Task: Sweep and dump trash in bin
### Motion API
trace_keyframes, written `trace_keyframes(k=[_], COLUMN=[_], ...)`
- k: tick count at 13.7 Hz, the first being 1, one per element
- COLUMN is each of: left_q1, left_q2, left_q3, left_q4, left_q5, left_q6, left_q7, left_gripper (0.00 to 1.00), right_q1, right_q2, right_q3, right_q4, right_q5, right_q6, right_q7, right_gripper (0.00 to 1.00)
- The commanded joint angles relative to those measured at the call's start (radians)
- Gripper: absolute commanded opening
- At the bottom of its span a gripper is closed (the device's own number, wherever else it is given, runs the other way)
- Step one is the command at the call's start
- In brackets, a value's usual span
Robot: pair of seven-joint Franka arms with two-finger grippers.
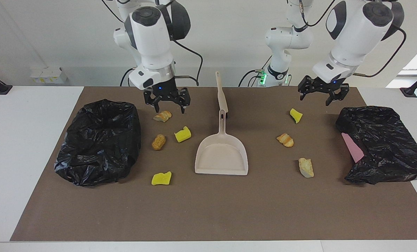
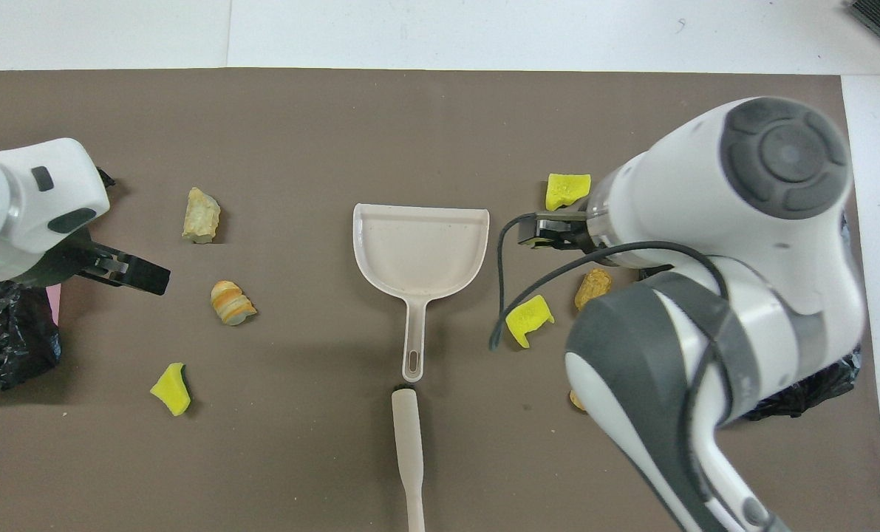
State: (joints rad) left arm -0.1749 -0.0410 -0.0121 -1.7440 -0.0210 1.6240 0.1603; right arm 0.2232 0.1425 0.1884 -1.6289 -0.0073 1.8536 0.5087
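Trash scattered on the brown mat, both hands up and holding nothing.

The trash [image 1: 182, 134] lies in loose yellow and tan pieces on the mat [image 1: 208, 210] covering the counter [image 1: 26, 140], to either side of the beige dustpan [image 1: 221, 156]; the brush [image 1: 221, 92] lies just nearer the robots, touching the pan's handle tip. A black-lined bin [image 1: 99, 140] sits at the right arm's end, another bag-lined bin [image 1: 383, 143] at the left arm's end. The right hand [image 1: 167, 105], fingers apart, hangs over a tan lump. The left hand [image 1: 323, 98], fingers apart too, hangs over bare mat near a yellow chunk.
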Motion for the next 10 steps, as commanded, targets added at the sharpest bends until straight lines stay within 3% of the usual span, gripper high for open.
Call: trace_keyframes(k=[1, 8, 10], left_q1=[-0.057, -0.167, -0.176], left_q2=[-0.059, -0.131, -0.142], left_q3=[0.014, 0.014, 0.014], left_q4=[-0.135, -0.457, -0.561], left_q5=[0.004, -0.027, -0.036], left_q6=[0.071, 0.296, 0.382], left_q7=[0.013, 0.012, 0.012], left_gripper=[1.00, 1.00, 1.00], right_q1=[0.069, 0.269, 0.288], right_q2=[0.078, 0.267, 0.276], right_q3=[-0.003, -0.003, -0.003], right_q4=[0.012, 0.063, 0.054], right_q5=[-0.037, -0.086, -0.095], right_q6=[0.081, 0.179, 0.196], right_q7=[0.071, 0.272, 0.312], right_gripper=[1.00, 1.00, 1.00])
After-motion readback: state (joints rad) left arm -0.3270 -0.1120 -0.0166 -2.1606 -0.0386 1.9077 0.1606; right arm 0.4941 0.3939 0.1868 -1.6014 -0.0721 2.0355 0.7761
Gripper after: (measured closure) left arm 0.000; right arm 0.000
